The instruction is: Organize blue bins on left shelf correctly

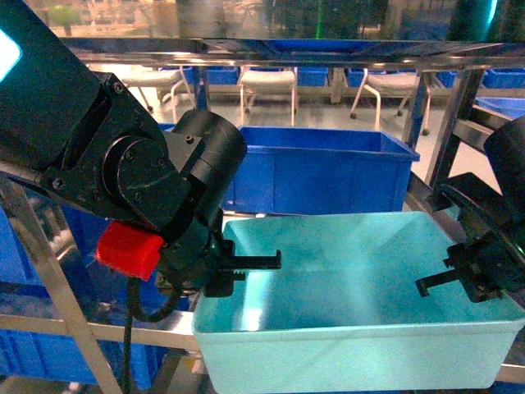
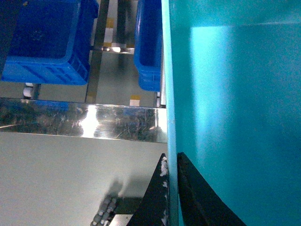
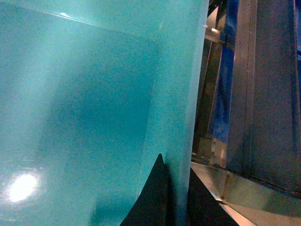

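Note:
A light turquoise blue bin [image 1: 353,279] fills the lower middle of the head view, empty inside. My left gripper [image 1: 246,267] is shut on its left wall, one finger inside and one outside. The left wrist view shows that wall [image 2: 170,94] pinched between my black fingers [image 2: 157,197]. My right gripper [image 1: 459,279] is shut on the bin's right wall. In the right wrist view the wall [image 3: 183,117] runs up between the two dark fingers [image 3: 153,197]. The left shelf's steel beam [image 1: 271,51] crosses above, and a post [image 1: 49,271] slants down at the left.
A darker royal-blue tub [image 1: 320,168] stands right behind the turquoise bin. More dark blue tubs [image 2: 47,42] sit lower in the rack. A shiny steel beam [image 2: 84,123] runs beside the bin's left wall, and steel posts [image 3: 263,94] stand close to its right wall.

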### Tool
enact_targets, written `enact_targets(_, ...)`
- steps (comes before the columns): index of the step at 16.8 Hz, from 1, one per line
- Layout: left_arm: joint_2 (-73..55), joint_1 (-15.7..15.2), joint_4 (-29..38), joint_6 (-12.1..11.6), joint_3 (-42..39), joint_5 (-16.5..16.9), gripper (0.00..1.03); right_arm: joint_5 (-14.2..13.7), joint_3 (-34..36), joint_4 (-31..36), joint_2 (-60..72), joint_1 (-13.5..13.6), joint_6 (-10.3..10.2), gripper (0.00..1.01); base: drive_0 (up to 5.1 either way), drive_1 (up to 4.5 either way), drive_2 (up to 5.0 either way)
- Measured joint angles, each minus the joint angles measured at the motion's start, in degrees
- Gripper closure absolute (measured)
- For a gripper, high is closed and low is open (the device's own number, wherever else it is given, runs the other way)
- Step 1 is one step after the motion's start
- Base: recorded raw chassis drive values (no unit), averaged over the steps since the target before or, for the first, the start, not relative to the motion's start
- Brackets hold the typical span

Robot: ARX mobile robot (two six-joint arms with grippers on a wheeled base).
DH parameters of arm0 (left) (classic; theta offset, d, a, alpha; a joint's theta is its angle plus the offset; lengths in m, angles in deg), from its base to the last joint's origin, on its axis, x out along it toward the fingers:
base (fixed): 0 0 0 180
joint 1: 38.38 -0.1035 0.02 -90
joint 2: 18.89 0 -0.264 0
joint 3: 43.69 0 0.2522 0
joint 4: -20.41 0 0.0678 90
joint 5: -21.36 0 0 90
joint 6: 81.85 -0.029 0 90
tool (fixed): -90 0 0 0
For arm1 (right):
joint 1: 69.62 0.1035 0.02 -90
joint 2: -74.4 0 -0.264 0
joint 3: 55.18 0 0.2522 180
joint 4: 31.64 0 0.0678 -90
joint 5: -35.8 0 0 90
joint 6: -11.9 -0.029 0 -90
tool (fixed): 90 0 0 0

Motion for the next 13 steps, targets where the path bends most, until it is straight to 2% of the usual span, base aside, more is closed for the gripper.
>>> enact_targets(5,-3.06,-1.68,-0.7,-1.49,3.39,0.24,1.01,-1.66,-5.16,-1.75,4.81,1.36,-1.53,0.99,0.0,0.0,0.0)
enact_targets(10,-5.84,-2.91,-1.9,-2.58,7.93,1.38,1.01,-2.21,-11.76,-5.07,8.9,1.44,-3.69,0.99,0.0,0.0,0.0)
enact_targets(13,-7.65,-3.39,-3.1,-2.56,10.73,1.81,1.01,-2.58,-14.67,-5.31,10.6,1.44,-3.78,0.99,0.0,0.0,0.0)
